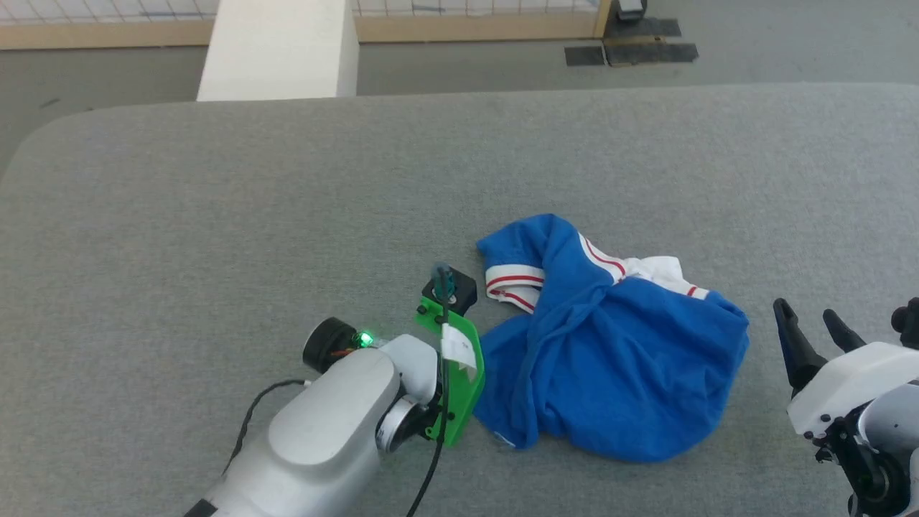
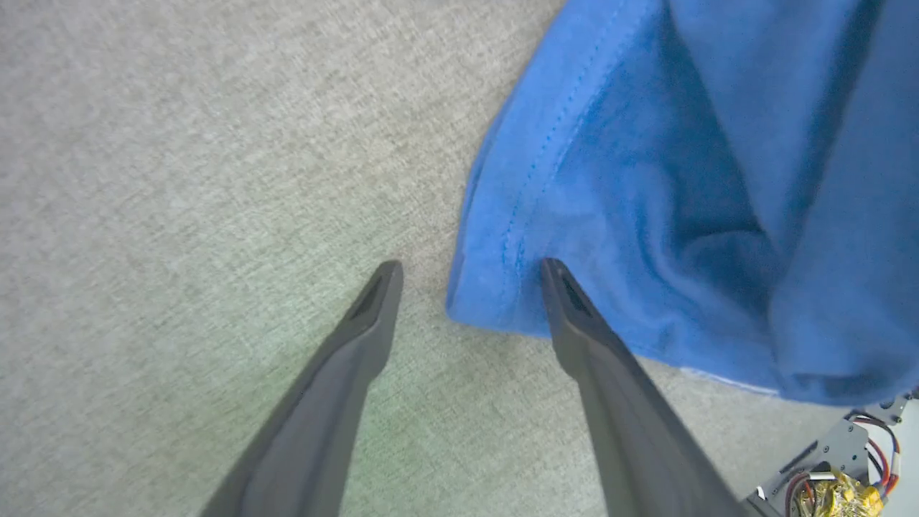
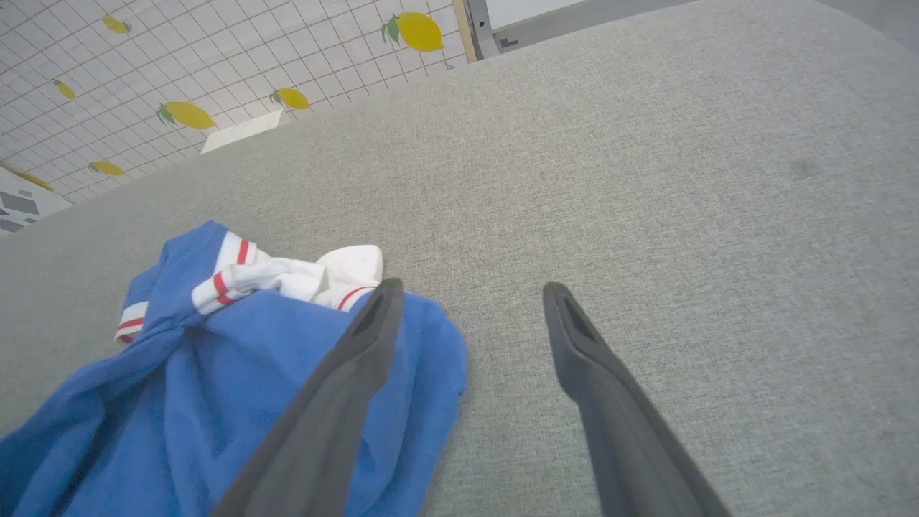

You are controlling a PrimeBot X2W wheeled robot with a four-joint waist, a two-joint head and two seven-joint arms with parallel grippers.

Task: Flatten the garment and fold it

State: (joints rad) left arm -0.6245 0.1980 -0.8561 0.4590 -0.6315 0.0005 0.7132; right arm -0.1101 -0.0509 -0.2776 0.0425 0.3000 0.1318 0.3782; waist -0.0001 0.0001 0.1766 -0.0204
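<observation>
The garment (image 1: 610,345) lies crumpled in a heap on the grey padded table (image 1: 287,201), bright blue with white, red-striped trim (image 1: 513,283) on top. My left arm's wrist with its green bracket (image 1: 456,366) points down at the heap's left edge. In the left wrist view my left gripper (image 2: 468,269) is open, a stitched blue hem corner (image 2: 495,237) lies between its fingers, and the right fingertip (image 2: 567,294) is over the cloth. My right gripper (image 1: 815,334) stands open just right of the garment (image 3: 215,373); nothing lies between its fingers (image 3: 574,337).
Wide bare table stretches left, behind and right of the heap. Beyond the far edge stand a white pillar (image 1: 280,47), a wood-framed mesh fence (image 1: 474,25) and dark floor mats (image 1: 632,47). A lemon-patterned tiled wall (image 3: 179,72) shows past the table.
</observation>
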